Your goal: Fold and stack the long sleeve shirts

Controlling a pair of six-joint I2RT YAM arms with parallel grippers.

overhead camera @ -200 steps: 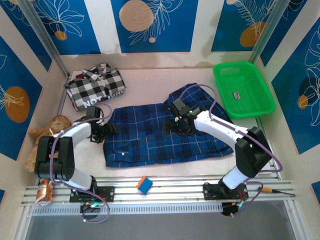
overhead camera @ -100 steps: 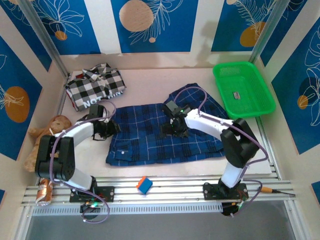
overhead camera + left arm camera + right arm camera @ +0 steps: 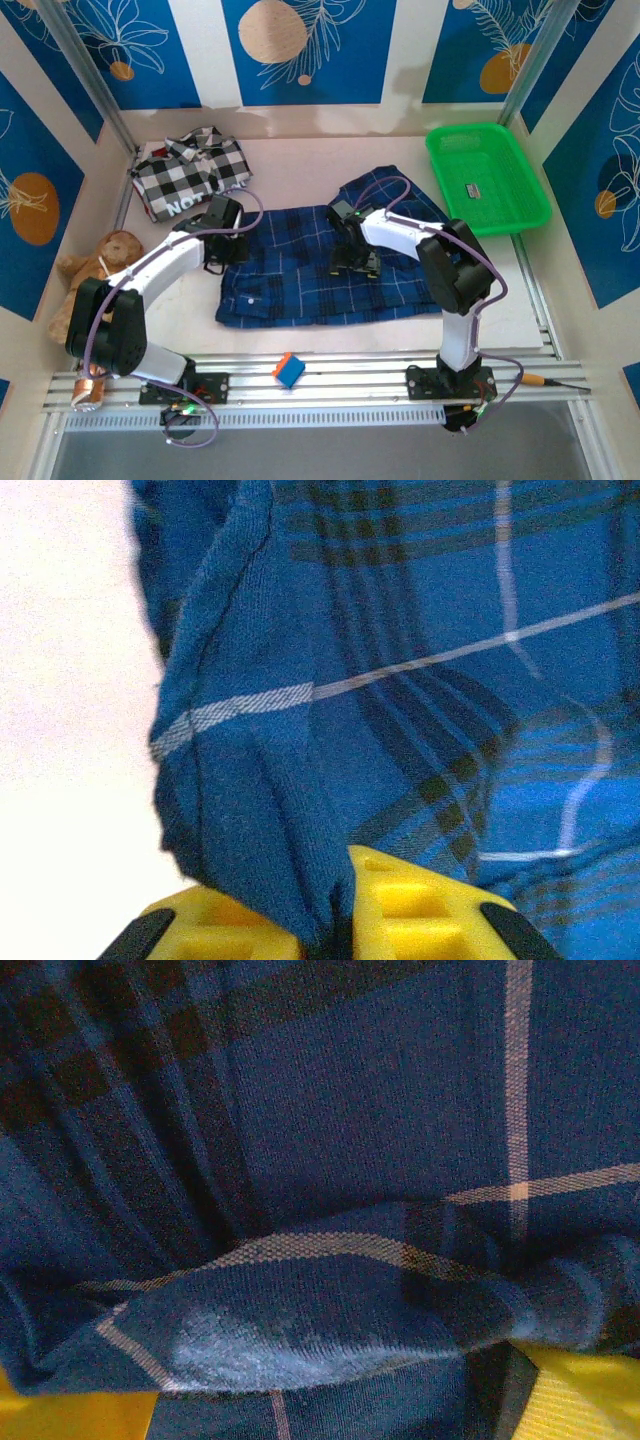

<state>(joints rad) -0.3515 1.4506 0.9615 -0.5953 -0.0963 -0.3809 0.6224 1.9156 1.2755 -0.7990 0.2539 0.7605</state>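
The dark blue plaid long sleeve shirt [image 3: 310,275] is spread across the middle of the pale tabletop [image 3: 300,165], its near hem close to the front edge. Bare room is left behind it, between the crumpled black-and-white checked shirt [image 3: 190,180] in the far left corner and the green plastic basket [image 3: 487,178] at the far right. The left arm is stretched forward, and the left end effector [image 3: 340,920] is pressed together on the plaid shirt's left edge. The right arm is bent inward. The right end effector [image 3: 355,262] is lowered onto the shirt's middle, its fingers [image 3: 590,1395] spread wide with a ridge of cloth between them.
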